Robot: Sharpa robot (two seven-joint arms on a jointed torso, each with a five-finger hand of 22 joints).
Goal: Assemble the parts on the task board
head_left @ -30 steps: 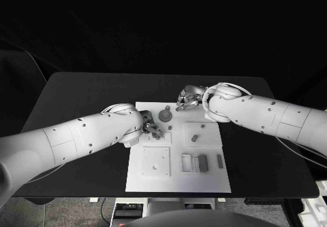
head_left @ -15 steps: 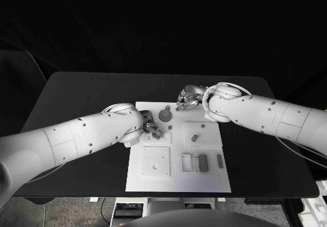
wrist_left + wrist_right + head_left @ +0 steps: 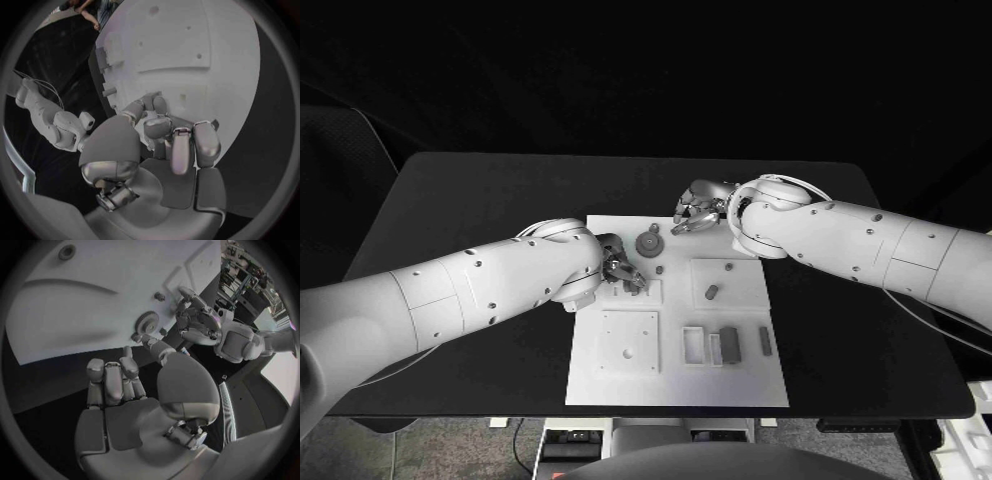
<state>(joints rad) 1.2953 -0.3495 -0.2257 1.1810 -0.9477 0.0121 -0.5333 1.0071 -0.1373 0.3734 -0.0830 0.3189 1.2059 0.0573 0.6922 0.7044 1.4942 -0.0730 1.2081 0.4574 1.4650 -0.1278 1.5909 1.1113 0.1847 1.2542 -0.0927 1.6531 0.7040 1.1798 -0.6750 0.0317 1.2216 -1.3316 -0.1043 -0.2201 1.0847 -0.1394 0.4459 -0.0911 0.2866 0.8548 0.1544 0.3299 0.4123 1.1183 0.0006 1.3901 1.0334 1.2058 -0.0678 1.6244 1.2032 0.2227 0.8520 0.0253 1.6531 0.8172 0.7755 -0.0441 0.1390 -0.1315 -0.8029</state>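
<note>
I judge the grey toothed gear (image 3: 649,243) needs seating squarely on the white task board (image 3: 733,385). Right hand (image 3: 694,210) hovers spread, empty; left hand (image 3: 623,266) curled, grasp indeterminate.

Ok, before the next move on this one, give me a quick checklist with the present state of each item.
1. Task board lies flat on the table: ok.
2. Round gear-like part sits on the board's far end: ok.
3. Right hand is by that part, touching a small part beside it: cannot tell.
4. Left hand holds a part: cannot tell, its fingers are curled over the board.
5. Long parts on the near side are untouched: ok.
</note>
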